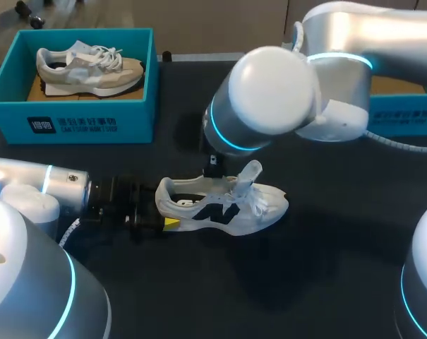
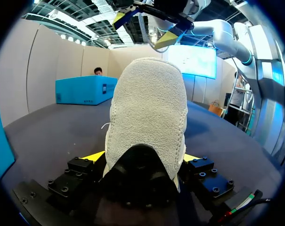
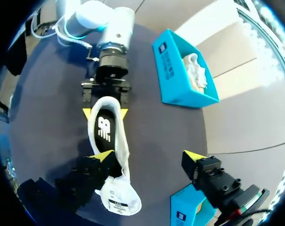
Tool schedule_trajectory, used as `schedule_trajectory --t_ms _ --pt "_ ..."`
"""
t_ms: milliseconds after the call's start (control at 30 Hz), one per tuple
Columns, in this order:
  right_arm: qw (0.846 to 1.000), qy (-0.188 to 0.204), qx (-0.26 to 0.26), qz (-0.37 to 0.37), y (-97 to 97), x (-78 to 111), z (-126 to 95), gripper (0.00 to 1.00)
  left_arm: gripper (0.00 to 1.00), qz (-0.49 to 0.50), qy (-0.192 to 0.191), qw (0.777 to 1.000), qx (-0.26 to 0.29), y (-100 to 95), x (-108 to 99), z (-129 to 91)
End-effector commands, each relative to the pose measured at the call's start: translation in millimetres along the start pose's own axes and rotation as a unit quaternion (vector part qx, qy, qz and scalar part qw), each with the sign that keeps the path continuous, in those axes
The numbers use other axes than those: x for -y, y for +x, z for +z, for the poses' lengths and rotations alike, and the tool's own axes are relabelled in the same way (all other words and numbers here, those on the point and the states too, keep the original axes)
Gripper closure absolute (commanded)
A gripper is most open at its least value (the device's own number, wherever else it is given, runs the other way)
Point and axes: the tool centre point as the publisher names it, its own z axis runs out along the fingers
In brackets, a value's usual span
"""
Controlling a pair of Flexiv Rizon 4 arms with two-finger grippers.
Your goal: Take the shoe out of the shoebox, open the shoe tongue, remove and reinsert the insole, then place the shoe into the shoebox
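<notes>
Under right arm [image 1: 269, 99]: right gripper [image 3: 149, 156] is partly hidden from the head camera.
Toe: unseen in both wrist views; tongue [image 3: 118, 200] lies partly beneath the right gripper's body.
Shoe [image 1: 224, 205]: sole down on table [image 1: 326, 268], heel between the left fingers.
Left gripper [image 2: 141, 158]: clamped on the heel, a yellow tip on each side.
Right jaws: wide, above the shoe's mouth; one finger [image 3: 102, 156] at the collar, contact unclear, the other well clear.
Shoebox [image 1: 79, 120]: well apart from both jaws.
</notes>
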Motion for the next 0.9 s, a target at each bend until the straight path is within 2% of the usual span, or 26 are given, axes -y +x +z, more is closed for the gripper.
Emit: schedule_trajectory --t_ms 33,300,367,900 --pt "1.000 0.002 -0.013 -0.025 7.7 -7.6 10.7 1.00 1.00 0.000 0.000 1.000 0.001 0.9 -0.6 0.0" --pt "0.994 -0.009 -0.050 -0.097 18.9 -11.4 12.6 1.00 1.00 0.000 0.000 1.000 0.001 0.9 -0.6 0.0" --pt "0.993 -0.010 -0.065 -0.098 22.0 -11.3 12.9 1.00 1.00 0.000 0.000 1.000 0.001 0.9 -0.6 0.0" --pt "0.993 -0.010 -0.065 -0.098 22.0 -11.3 12.9 1.00 1.00 0.000 0.000 1.000 0.001 0.9 -0.6 0.0"
